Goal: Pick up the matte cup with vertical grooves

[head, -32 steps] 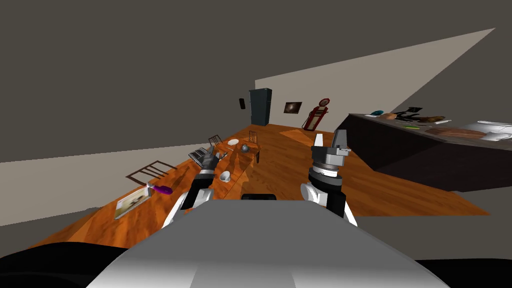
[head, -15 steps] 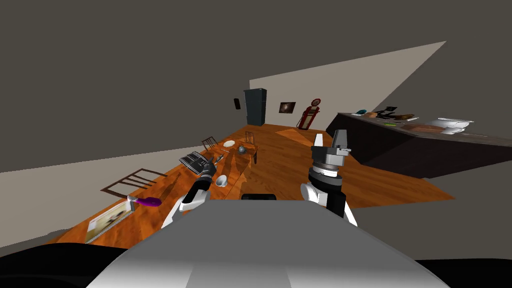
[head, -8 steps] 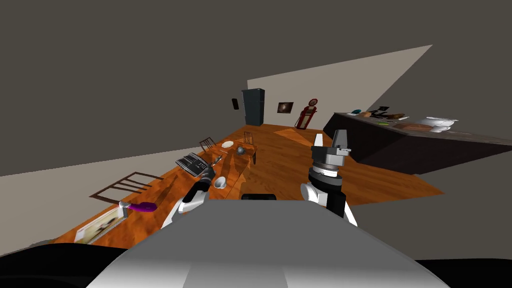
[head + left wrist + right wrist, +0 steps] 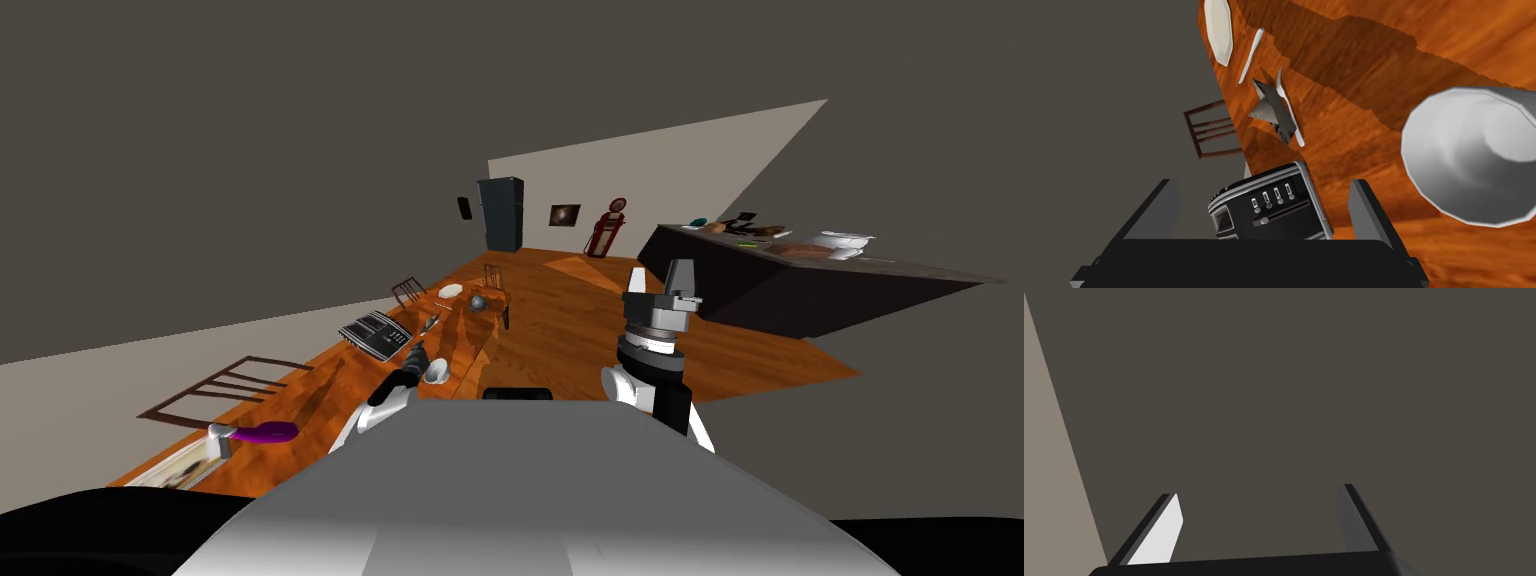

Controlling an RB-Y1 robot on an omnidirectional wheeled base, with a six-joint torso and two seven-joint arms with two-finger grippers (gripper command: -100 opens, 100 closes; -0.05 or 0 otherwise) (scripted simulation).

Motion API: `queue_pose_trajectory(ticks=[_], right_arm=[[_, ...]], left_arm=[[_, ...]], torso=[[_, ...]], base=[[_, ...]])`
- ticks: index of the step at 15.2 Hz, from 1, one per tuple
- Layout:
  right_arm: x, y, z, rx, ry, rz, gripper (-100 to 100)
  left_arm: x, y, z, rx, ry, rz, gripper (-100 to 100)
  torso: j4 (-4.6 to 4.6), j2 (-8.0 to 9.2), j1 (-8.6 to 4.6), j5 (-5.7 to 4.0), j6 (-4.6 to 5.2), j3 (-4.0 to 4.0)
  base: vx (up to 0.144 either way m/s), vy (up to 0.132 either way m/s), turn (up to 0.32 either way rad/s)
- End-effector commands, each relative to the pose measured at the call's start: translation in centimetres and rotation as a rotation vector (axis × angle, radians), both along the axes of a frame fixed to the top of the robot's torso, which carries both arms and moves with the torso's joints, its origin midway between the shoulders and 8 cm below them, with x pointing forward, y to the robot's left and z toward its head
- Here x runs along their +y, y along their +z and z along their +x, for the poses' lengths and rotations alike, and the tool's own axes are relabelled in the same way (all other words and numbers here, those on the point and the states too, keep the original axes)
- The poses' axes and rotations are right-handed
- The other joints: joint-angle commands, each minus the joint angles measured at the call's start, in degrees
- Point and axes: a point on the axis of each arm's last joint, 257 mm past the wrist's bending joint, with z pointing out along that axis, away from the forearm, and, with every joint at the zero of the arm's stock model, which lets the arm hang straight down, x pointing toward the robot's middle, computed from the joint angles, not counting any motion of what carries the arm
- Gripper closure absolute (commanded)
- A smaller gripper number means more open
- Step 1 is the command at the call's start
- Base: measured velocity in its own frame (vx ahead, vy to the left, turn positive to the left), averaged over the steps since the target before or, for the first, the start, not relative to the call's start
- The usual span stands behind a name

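Cup (image 4: pixel 1469 155), white-grey, sits on orange wood table (image 4: pixel 1374 75), nearer me than the black toaster (image 4: pixel 1274 210). Mouth faces L wrist cam; grooves can't be made out. It lies just beside L gripper (image 4: pixel 1261 184), outside the gap, past one finger (image 4: pixel 1369 212), w/ a sliver of table showing btwn finger and cup.

L claw is spread wide, nothing pinched; the toaster shows ahead through the gap. L arm reaches fwd and low over the table, forearm angled toward the toaster. In head view the hand is just left of the cup.

Beyond the toaster lies a crumpled grey napkin (image 4: pixel 1269 107) w/ a white utensil (image 4: pixel 1290 115) against it. Further on are a second utensil (image 4: pixel 1251 52) and a white plate (image 4: pixel 1218 30) toward the table's far end. Chair (image 4: pixel 1211 127) stands at the table's side near the napkin. In head view a purple item (image 4: pixel 265 432) lies on the near-left part of the table, well apart from the cup.

R arm is bent up, clear of the table. R gripper (image 4: pixel 660 278) points upward, blades spread and empty. Dark counter (image 4: pixel 800 290) runs along the room's right side, well apart from both arms.
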Motion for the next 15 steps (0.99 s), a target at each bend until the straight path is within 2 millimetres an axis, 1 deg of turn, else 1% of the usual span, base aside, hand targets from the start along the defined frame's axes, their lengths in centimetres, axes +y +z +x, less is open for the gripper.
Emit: queue_pose_trajectory(ticks=[1, 3, 4, 5, 6, 7, 8, 9, 10, 11, 12, 13, 14, 15], right_arm=[[0.0, 0.0, 0.0, 0.0, 0.0, 0.0, 0], [0.0, 0.0, 0.0, 0.0, 0.0, 0.0, 0], [0.0, 0.0, 0.0, 0.0, 0.0, 0.0, 0], [0.0, 0.0, 0.0, 0.0, 0.0, 0.0, 0], [0.0, 0.0, 0.0, 0.0, 0.0, 0.0, 0], [0.0, 0.0, 0.0, 0.0, 0.0, 0.0, 0], [0.0, 0.0, 0.0, 0.0, 0.0, 0.0, 0], [0.0, 0.0, 0.0, 0.0, 0.0, 0.0, 0], [0.0, 0.0, 0.0, 0.0, 0.0, 0.0, 0], [0.0, 0.0, 0.0, 0.0, 0.0, 0.0, 0], [0.0, 0.0, 0.0, 0.0, 0.0, 0.0, 0], [0.0, 0.0, 0.0, 0.0, 0.0, 0.0, 0], [0.0, 0.0, 0.0, 0.0, 0.0, 0.0, 0], [0.0, 0.0, 0.0, 0.0, 0.0, 0.0, 0]], left_arm=[[0.9, -2.8, -1.8, 0.071, 0.045, -0.051, -100], [0.8, -3.1, -2.0, 0.086, 0.047, -0.057, -100], [1.1, -5.0, -3.4, 0.137, 0.078, -0.095, -100], [1.0, -5.0, -3.4, 0.14, 0.078, -0.096, -100], [1.2, -6.7, -4.8, 0.185, 0.108, -0.133, -100], [1.1, -6.8, -4.9, 0.192, 0.108, -0.135, -100], [1.2, -8.2, -6.1, 0.227, 0.135, -0.169, -100], [1.1, -8.5, -6.3, 0.241, 0.137, -0.175, -100], [1.1, -9.8, -7.5, 0.277, 0.163, -0.209, -100], [1.0, -10.0, -7.8, 0.289, 0.165, -0.213, -100], [0.8, -11.3, -8.9, 0.323, 0.189, -0.247, -100], [0.7, -11.4, -9.2, 0.333, 0.191, -0.251, -100], [0.5, -12.6, -10.4, 0.37, 0.214, -0.286, -100], [0.4, -12.7, -10.5, 0.375, 0.215, -0.288, -100]], torso=[[0.0, 0.0, 0.0, 0.0, 0.0, 0.0], [0.0, 0.0, 0.01, 0.0, 0.0, 0.0], [0.0, 0.0, 0.01, 0.0, 0.0, 0.0], [0.0, 0.0, 0.01, 0.0, 0.0, 0.0], [0.0, 0.0, 0.01, 0.0, 0.0, 0.0], [0.0, -0.01, 0.02, 0.01, 0.01, 0.0], [0.0, -0.01, 0.02, 0.01, 0.0, -0.01], [0.0, -0.03, 0.03, 0.01, 0.01, -0.01], [0.0, -0.03, 0.03, 0.01, 0.0, -0.02], [-0.01, -0.03, 0.04, 0.01, 0.0, -0.02], [0.0, -0.03, 0.04, 0.01, 0.0, -0.01], [0.0, -0.03, 0.04, 0.01, 0.01, -0.01], [0.0, -0.02, 0.03, 0.01, -0.01, -0.01], [0.0, -0.02, 0.04, 0.01, 0.0, -0.01]], base=[[0.027, 0.011, -0.106], [0.022, 0.011, -0.04], [0.022, 0.011, -0.045], [0.023, 0.01, -0.074], [0.026, 0.01, -0.102], [0.027, 0.015, -0.072], [0.031, 0.017, -0.09], [0.029, 0.016, -0.071], [0.031, 0.017, -0.082], [0.028, 0.018, -0.059], [0.026, 0.019, -0.067], [0.027, 0.018, -0.07], [0.029, 0.019, -0.079], [0.03, 0.02, -0.057]])
